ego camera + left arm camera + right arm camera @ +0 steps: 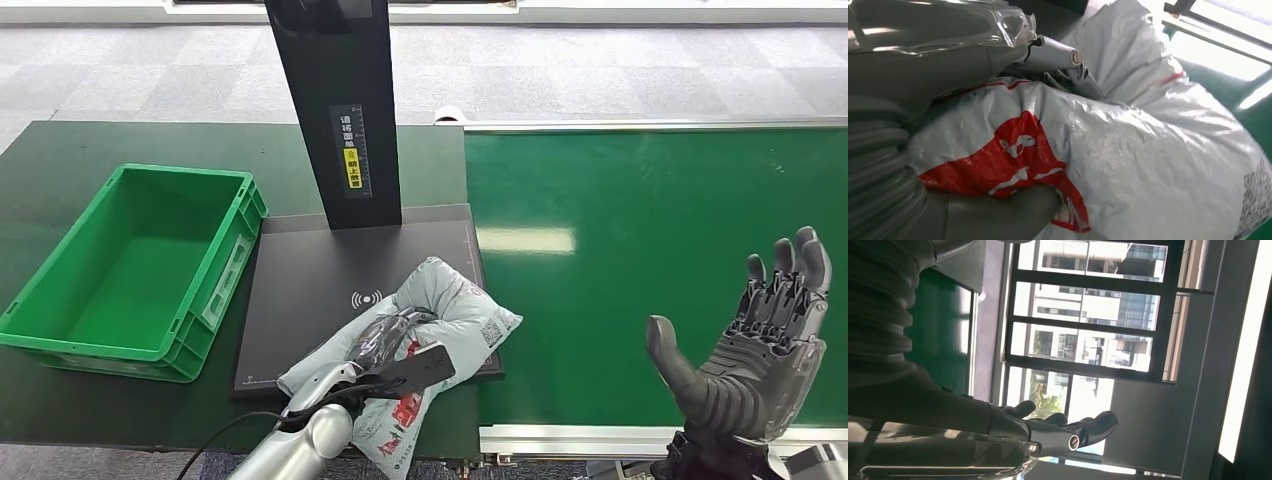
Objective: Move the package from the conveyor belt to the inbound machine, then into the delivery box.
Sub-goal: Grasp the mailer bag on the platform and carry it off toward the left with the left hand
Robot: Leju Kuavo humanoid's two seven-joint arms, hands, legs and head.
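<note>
Green conveyor belt [650,270] lies beside the black inbound machine [310,290], where the soft, slippery poly mailer package [440,310], best gathered mid-body, is clutched by the left hand [385,345], while the right hand [760,350] is held spread, empty.

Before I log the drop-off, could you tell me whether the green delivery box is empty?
Empty: the green delivery box shows a bare floor, while the package lies on the inbound machine, gripped by the left hand.

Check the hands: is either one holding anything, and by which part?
Left hand grips the package at its middle, by the red print. Right hand holds nothing, fingers apart.
</note>
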